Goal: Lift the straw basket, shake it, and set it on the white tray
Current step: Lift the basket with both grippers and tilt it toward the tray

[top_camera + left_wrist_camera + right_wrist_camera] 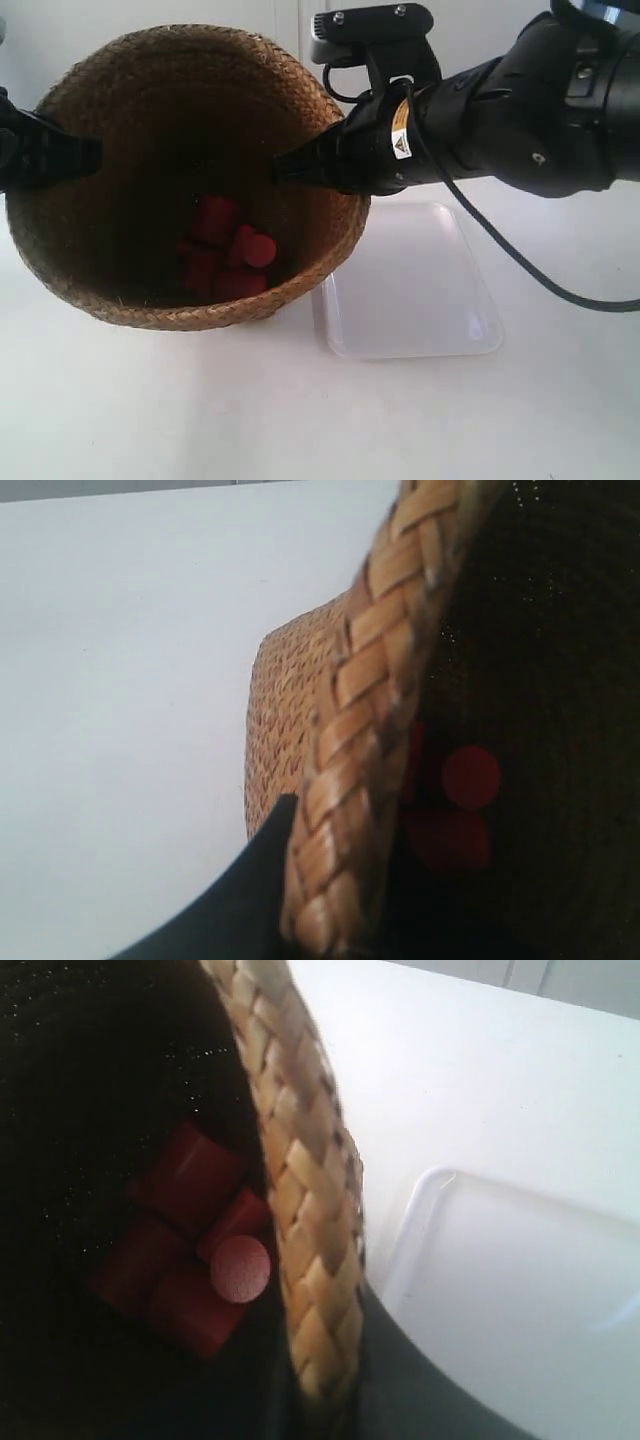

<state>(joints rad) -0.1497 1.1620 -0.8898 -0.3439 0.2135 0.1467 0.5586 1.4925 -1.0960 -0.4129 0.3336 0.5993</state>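
Nearest you is the white counter (300,430). Just past it is the straw basket (200,318), tipped so its mouth faces the exterior camera. You cannot tell whether its lower rim clears the counter. Deep inside, against the dark weave, lies a huddle of red cylinders (225,250).

Your left claw (90,157), at the exterior view's left, is pinched onto the braided rim. Its wrist view shows one dark finger (250,880) pressed against the outside of the braid, and the other finger is hidden inside the basket. Your right claw (288,168) grips the opposite side of the rim in the same way, with one finger (410,1400) outside the braid. Both claws are nearly closed, with only the thickness of the rim between the jaws.

Farther back, on the right arm's side, the white tray (420,290) lies flat on the counter just beside the basket. In the exterior view, the basket's rim overlaps the tray's far left corner.
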